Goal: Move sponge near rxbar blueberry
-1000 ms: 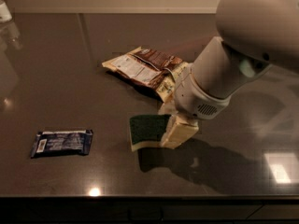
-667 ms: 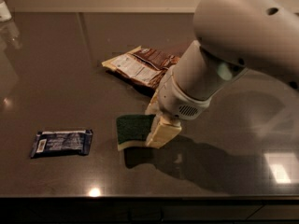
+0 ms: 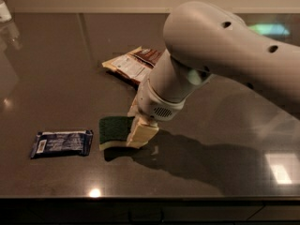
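The sponge (image 3: 114, 131), dark green on top over a pale yellow layer, is at the front middle of the dark table. My gripper (image 3: 138, 125) is shut on the sponge's right end, coming down from the big grey arm above. The rxbar blueberry (image 3: 62, 143), a flat dark blue wrapper with a white patch, lies flat just left of the sponge, a small gap between them.
A cream-and-brown snack bag (image 3: 132, 64) lies behind the gripper, partly hidden by the arm. A pale object (image 3: 4, 10) stands at the far left corner. The table's front edge (image 3: 140, 198) runs close below the sponge and bar.
My gripper has carried the sponge to the left, closer to the blue bar. The arm now covers more of the snack bag.
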Tool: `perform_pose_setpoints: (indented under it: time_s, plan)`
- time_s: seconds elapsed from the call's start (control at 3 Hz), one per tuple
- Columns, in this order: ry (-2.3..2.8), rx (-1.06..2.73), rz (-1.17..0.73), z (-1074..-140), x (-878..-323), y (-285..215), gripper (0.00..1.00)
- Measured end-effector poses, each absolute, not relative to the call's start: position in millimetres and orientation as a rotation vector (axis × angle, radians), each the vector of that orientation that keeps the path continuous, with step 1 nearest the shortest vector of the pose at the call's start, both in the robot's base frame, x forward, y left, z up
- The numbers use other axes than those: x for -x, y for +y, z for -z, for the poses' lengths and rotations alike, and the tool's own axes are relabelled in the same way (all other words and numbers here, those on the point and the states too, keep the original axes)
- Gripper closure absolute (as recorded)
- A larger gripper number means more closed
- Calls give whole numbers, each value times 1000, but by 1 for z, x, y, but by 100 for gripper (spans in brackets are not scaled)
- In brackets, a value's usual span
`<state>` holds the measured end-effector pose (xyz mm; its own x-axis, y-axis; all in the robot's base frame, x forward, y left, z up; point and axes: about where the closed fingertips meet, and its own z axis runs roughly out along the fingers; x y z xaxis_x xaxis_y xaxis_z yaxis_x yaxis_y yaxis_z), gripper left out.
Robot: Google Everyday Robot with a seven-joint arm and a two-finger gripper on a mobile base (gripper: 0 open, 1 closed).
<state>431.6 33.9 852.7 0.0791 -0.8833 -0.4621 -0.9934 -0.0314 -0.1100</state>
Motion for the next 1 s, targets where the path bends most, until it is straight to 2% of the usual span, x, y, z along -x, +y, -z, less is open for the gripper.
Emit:
perform_pose_setpoints:
  time_s: [0.33, 1.0]
  plan:
    - [1851, 1977, -398, -844, -435, 52, 84]
    - [1815, 1989, -433, -843, -430, 69, 37]
